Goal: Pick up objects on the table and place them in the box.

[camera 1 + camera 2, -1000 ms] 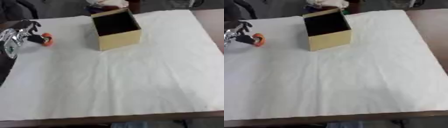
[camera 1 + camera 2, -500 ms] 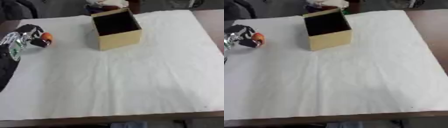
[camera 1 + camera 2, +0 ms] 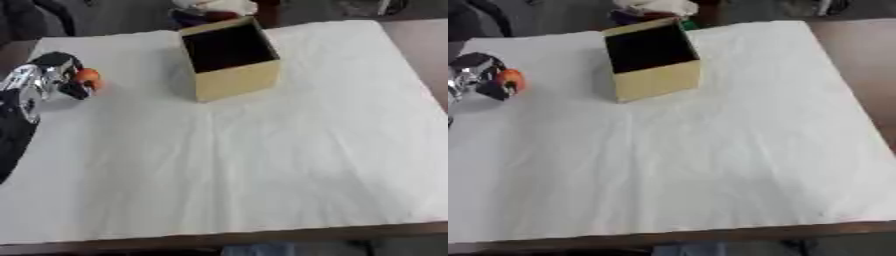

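Observation:
A small orange object (image 3: 88, 79) sits at the far left of the white-covered table (image 3: 262, 150). My left hand (image 3: 48, 80), silver and black, has its fingers curled round that object. An open tan cardboard box (image 3: 229, 59) with a dark inside stands at the back centre, well to the right of the hand. My right hand shows in neither view.
Past the table's far edge, behind the box, lies a white and dark bundle (image 3: 214, 10). A dark shape (image 3: 31, 17) sits at the back left corner. Brown tabletop (image 3: 429, 50) shows beyond the cloth's right edge.
My left hand has closed in on the orange object and moved down slightly. The box has not moved.

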Tool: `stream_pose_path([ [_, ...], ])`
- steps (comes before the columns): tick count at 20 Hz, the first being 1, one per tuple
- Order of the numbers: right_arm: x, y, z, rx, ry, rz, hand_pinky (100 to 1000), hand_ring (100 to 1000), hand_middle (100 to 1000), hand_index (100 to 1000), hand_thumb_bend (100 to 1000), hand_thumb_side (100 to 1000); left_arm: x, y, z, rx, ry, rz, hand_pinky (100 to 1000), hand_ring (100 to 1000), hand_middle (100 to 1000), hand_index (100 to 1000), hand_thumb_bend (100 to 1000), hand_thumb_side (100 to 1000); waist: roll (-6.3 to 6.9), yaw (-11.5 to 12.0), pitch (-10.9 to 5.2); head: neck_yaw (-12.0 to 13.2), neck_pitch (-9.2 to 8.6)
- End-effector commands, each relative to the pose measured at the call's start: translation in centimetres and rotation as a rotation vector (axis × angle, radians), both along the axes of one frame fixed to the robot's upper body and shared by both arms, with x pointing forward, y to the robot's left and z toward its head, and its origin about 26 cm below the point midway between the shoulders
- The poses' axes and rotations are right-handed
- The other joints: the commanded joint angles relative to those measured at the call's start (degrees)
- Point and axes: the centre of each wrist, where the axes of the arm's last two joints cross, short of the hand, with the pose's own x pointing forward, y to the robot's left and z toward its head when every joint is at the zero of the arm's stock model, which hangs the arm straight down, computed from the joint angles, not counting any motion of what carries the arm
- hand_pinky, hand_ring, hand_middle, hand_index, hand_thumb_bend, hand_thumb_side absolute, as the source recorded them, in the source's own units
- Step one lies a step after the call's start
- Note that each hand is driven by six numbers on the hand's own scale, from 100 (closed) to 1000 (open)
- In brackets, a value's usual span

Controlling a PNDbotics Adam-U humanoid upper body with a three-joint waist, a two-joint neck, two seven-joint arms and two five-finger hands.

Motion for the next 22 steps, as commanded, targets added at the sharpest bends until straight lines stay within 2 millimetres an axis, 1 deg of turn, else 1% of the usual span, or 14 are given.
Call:
stream_pose_path([
  [1, -0.2, 0.0, 0.8, -0.013, -0.025, 0.007, 726, 992, 754, 959, 100, 470, -0.2, 0.5, 3.2, 0.067, -0.13, -0.009, 649, 527, 432, 529, 100, 292, -0.07, 0.2, -0.65, -0.09, -0.05],
  [4, -0.2, 0.0, 0.8, -0.014, -0.024, 0.006, 726, 993, 754, 957, 100, 470, -0.2, -0.3, 4.9, 0.099, -0.215, -0.045, 652, 532, 431, 525, 100, 285, -0.02, 0.44, -0.76, -0.29, -0.09],
  [7, -0.2, 0.0, 0.8, -0.017, -0.023, 0.009, 726, 992, 753, 957, 100, 470, -0.2, -1.7, 7.1, 0.125, -0.269, -0.117, 654, 532, 428, 521, 100, 292, -0.02, 0.55, -0.87, -0.57, -0.16],
  [10, -0.2, 0.0, 0.7, -0.019, -0.02, 0.01, 726, 992, 753, 956, 100, 470, -0.1, -3.6, 9.6, 0.131, -0.337, -0.186, 656, 532, 429, 522, 100, 297, -0.09, 0.53, -1.07, -0.66, -0.07],
  [13, -0.2, 0.0, 0.7, -0.021, -0.018, 0.015, 727, 992, 753, 956, 100, 470, 0.5, -6.6, 11.3, 0.113, -0.397, -0.283, 657, 533, 431, 523, 100, 302, -0.2, 0.47, -1.25, -0.86, -0.02],
  [15, -0.2, 0.1, 0.7, -0.023, -0.018, 0.023, 727, 992, 753, 956, 100, 470, 1.1, -9.0, 11.9, 0.098, -0.418, -0.353, 659, 535, 433, 525, 100, 306, -0.27, 0.22, -1.35, -0.7, 0.04],
  [18, -0.1, 0.3, 0.8, -0.025, -0.017, 0.038, 727, 992, 753, 956, 100, 470, 2.1, -12.4, 12.1, 0.098, -0.423, -0.446, 663, 540, 439, 530, 100, 309, -0.27, -0.69, -1.48, -0.18, -0.01],
  [20, 0.0, 0.4, 0.9, -0.025, -0.019, 0.05, 728, 992, 753, 956, 100, 470, 2.6, -14.3, 11.7, 0.117, -0.406, -0.498, 665, 543, 443, 534, 100, 313, -0.2, -1.47, -1.53, 0.09, -0.04],
  [22, 0.1, 0.5, 0.9, -0.025, -0.019, 0.057, 728, 992, 753, 956, 100, 470, 3.1, -15.8, 11.0, 0.126, -0.383, -0.534, 666, 545, 447, 538, 100, 309, -0.15, -2.07, -1.54, 0.16, -0.16],
])
